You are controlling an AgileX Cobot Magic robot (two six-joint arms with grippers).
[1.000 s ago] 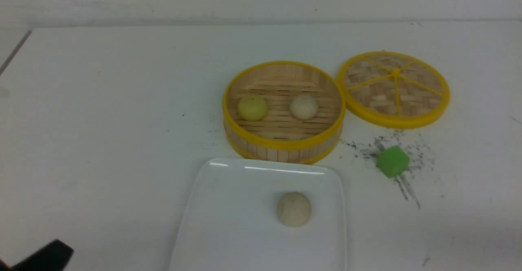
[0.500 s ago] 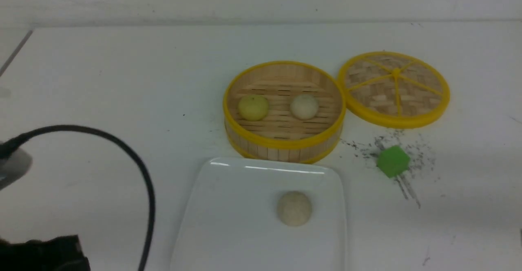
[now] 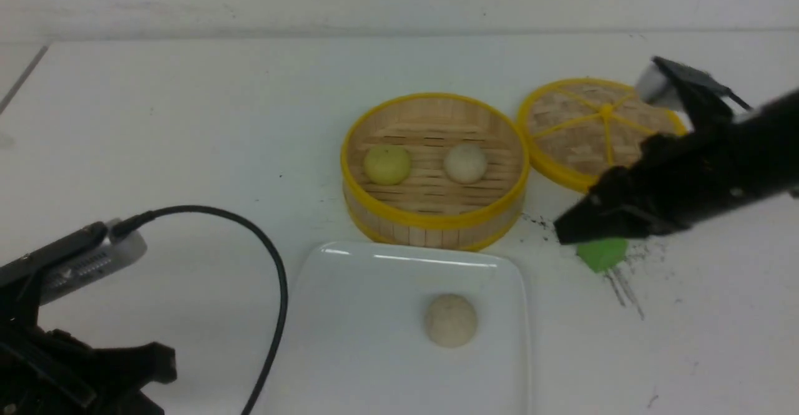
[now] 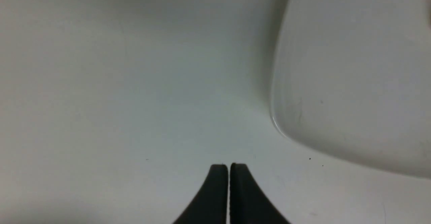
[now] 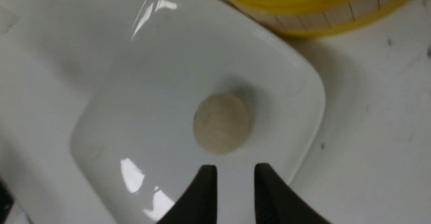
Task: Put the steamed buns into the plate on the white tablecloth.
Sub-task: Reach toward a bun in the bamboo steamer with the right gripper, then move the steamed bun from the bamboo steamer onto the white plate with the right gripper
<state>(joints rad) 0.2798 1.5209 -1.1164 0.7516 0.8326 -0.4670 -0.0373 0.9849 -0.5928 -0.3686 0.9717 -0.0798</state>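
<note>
Transfer one-third done; the right side is nearer the next pick.

Front view: I see a pale yellow steamed bun (image 3: 387,164) and an off-white steamed bun (image 3: 465,163) in the round yellow-rimmed bamboo steamer (image 3: 434,228) at centre, and a beige bun (image 3: 450,320) on the glossy white rectangular plate (image 3: 362,340) below. The off-white bun lies up-left of the right gripper (image 3: 562,231); the left gripper (image 3: 163,365) sits far lower left. Left wrist view: jaws together over the white tablecloth (image 4: 118,82). Right wrist view: jaws slightly apart, empty, beige bun just ahead.

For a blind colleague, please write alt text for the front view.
One beige bun lies on the white plate; a yellow bun and an off-white bun sit in the open bamboo steamer behind it. The right gripper partly hides a green cube; the left gripper is low at left.
</note>
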